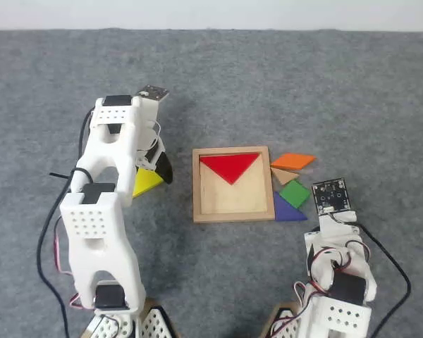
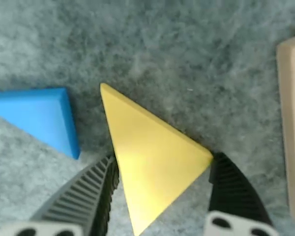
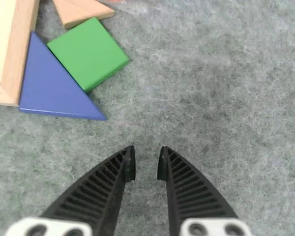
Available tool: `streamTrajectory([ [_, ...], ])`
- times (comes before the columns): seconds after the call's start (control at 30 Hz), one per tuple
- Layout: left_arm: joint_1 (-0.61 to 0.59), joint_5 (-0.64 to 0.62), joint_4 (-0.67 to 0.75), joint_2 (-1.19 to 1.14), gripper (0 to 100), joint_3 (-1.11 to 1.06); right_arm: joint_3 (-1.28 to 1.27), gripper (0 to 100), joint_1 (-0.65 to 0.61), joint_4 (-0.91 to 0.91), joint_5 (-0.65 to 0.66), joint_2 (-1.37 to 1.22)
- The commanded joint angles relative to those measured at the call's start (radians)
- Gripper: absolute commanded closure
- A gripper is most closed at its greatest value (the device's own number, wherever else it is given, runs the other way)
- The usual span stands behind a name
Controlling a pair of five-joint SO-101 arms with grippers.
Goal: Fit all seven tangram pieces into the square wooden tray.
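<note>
The square wooden tray (image 1: 197,186) holds a red triangle (image 1: 229,167) along its far edge. To its left, on the mat, lies a yellow triangle (image 2: 152,157). My left gripper (image 2: 162,167) is closing on this triangle, with one finger against a long edge and the other at a corner. A light blue triangle (image 2: 39,118) lies just beside it. Right of the tray sit an orange parallelogram (image 1: 292,160), a tan triangle (image 1: 283,175), a green square (image 3: 87,51) and a dark blue triangle (image 3: 49,86). My right gripper (image 3: 146,162) hovers near them, fingers almost together and holding nothing.
A grey felt mat (image 1: 268,84) covers the table, with free room behind the tray and between the two arms. The tray's edge (image 2: 292,123) stands a short way from the yellow triangle. The right arm's base (image 1: 338,296) is at the front right.
</note>
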State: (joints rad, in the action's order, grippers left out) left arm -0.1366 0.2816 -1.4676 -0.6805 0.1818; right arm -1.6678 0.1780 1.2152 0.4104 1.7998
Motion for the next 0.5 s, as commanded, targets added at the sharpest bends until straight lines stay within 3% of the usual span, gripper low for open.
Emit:
streamTrajectory([
  [0.0,0.014,0.026,0.002,-0.002,75,-0.015,-0.015,90.8,-0.007,-0.005,0.014,0.015],
  [0.47,0.041,0.032,-0.14,0.215,77,-0.019,-0.015,90.8,-0.007,-0.005,0.014,0.015],
])
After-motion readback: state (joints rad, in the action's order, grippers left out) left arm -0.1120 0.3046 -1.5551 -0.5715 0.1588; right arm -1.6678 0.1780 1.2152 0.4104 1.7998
